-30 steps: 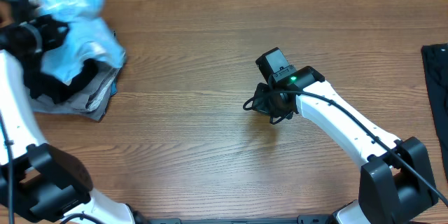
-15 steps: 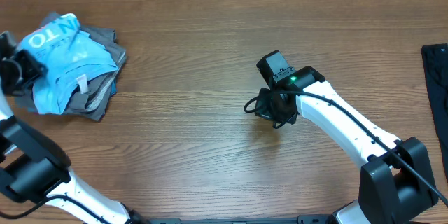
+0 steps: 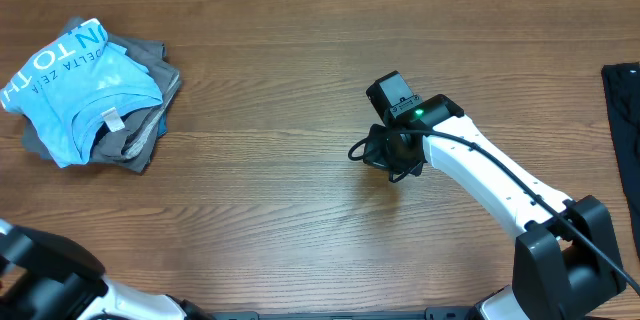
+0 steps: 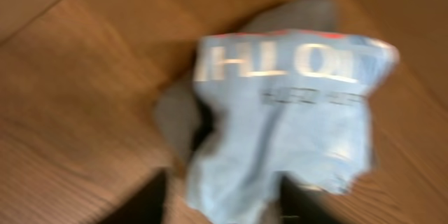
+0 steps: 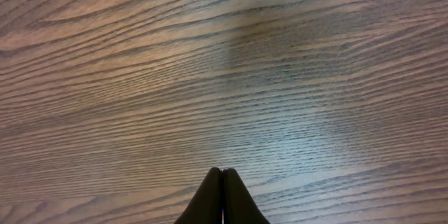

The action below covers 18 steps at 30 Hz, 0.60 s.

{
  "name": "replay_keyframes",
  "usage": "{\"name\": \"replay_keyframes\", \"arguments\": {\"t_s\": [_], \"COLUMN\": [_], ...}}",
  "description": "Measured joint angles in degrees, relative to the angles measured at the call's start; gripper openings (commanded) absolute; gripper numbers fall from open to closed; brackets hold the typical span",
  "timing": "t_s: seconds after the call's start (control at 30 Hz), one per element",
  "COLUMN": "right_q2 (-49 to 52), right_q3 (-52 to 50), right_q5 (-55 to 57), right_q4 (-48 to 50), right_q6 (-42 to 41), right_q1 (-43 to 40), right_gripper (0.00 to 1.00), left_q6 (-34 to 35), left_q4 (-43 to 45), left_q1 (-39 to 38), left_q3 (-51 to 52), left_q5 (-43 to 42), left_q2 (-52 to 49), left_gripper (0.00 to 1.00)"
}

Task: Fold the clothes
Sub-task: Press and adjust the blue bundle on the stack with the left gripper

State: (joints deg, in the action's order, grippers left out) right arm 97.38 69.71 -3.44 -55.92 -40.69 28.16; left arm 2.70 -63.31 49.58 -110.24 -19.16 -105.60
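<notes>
The clothes lie in a pile at the table's far left. A sky-blue T-shirt (image 3: 85, 85) with white lettering and a small white tag lies crumpled on top of grey garments (image 3: 140, 140). The blurred left wrist view shows the blue T-shirt (image 4: 287, 105) over grey cloth, beyond my left gripper (image 4: 224, 206), whose dark fingers (image 4: 150, 199) stand apart, holding nothing. My left gripper is out of the overhead view. My right gripper (image 3: 385, 155) is shut and empty over bare wood mid-table, its fingertips pressed together (image 5: 222, 175).
A black garment (image 3: 625, 130) lies at the table's right edge, partly cut off. The right arm (image 3: 480, 175) reaches from the lower right toward the centre. The left arm's base (image 3: 40, 280) shows at the lower left corner.
My left gripper let go of the blue T-shirt and drew back out of the overhead view. The shirt now lies flatter on the pile, lettering up. The right arm has not moved.
</notes>
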Motion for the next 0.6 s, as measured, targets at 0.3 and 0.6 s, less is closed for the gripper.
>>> {"name": "replay_keyframes", "arguments": {"t_s": [0.3, 0.6], "right_q2": [0.00, 0.00], "right_q3": [0.00, 0.00], "right_q5": [0.00, 0.02], "right_q4": [1.07, 0.02], "right_q6": [0.02, 0.02], "right_q1": [0.00, 0.00], "right_gripper": [0.04, 0.04], "left_q6": [-5.70, -6.05], "left_q4": [2.23, 11.78], "left_q1": [-12.66, -25.46], "left_q3": [3.21, 7.26], "left_q5": [-3.32, 6.36], "left_q2": [0.74, -13.05], "left_gripper": [0.04, 0.05]}}
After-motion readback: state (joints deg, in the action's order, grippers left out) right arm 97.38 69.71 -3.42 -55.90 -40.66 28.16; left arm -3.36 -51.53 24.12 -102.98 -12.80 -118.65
